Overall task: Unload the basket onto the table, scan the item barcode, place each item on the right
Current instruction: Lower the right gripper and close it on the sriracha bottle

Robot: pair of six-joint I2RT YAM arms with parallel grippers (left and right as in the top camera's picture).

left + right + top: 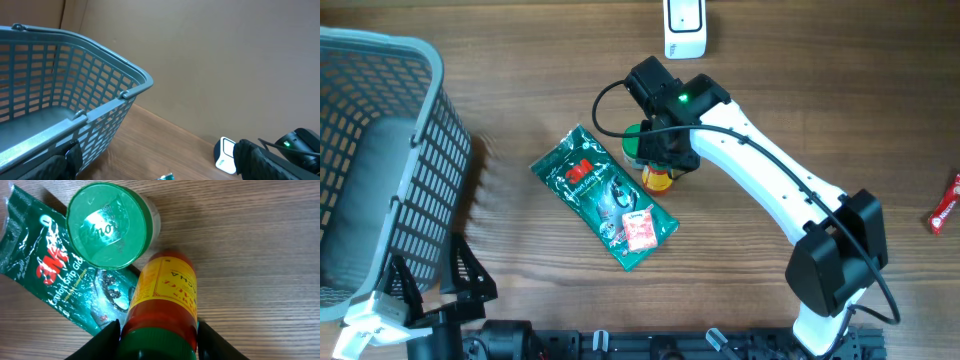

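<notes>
- Right wrist view: right gripper [159,336] half closed, its fingers [107,342] pressed against both sides of the sauce bottle [165,287] at the green cap end.
- Bottle stands upright, red with a yellow label, near the middle of the table [260,255]. It is just beside a green-lidded jar [107,225] and touching the edge of a green glove packet [45,275].
- Overhead view: right arm [770,180] reaches from the near right corner toward the table's centre, with the wrist pitched down over the bottle.
- Overhead view shows the white scanner [685,25] at the far edge, well apart from the bottle, and a red packet [947,203] at the right edge.
- Left wrist view: left gripper [157,150] spread wide with nothing between the fingers, high beside the grey basket [100,60] at the left edge.
</notes>
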